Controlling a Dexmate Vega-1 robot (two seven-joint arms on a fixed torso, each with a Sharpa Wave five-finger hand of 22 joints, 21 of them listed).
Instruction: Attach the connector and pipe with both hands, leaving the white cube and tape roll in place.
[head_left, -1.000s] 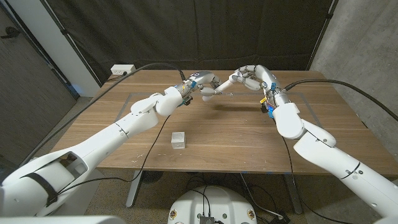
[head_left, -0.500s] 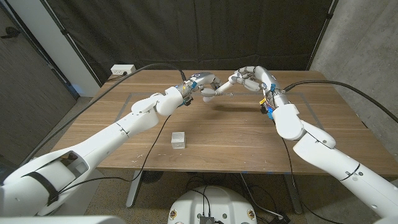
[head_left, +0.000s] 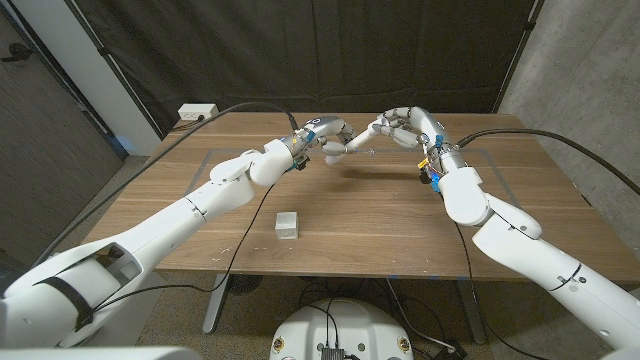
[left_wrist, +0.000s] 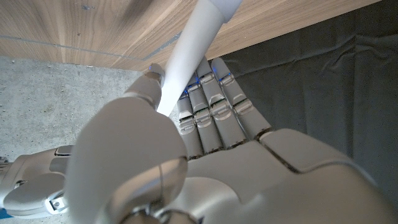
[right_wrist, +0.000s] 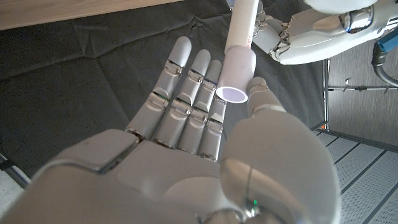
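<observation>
Left hand (head_left: 325, 134) grips the pipe (left_wrist: 186, 59), fingers wrapped along its length, raised above the far middle of the surface (head_left: 380, 215). Right hand (head_left: 400, 128) pinches a connector (right_wrist: 237, 73) between thumb and fingers, and the pipe end sits in it or at its mouth. Step in hand: the join itself. Next you likely need a straight push along the pipe's axis. Count: one pipe, two connectors, one white cube (head_left: 287, 224) on the near surface, untouched.
</observation>
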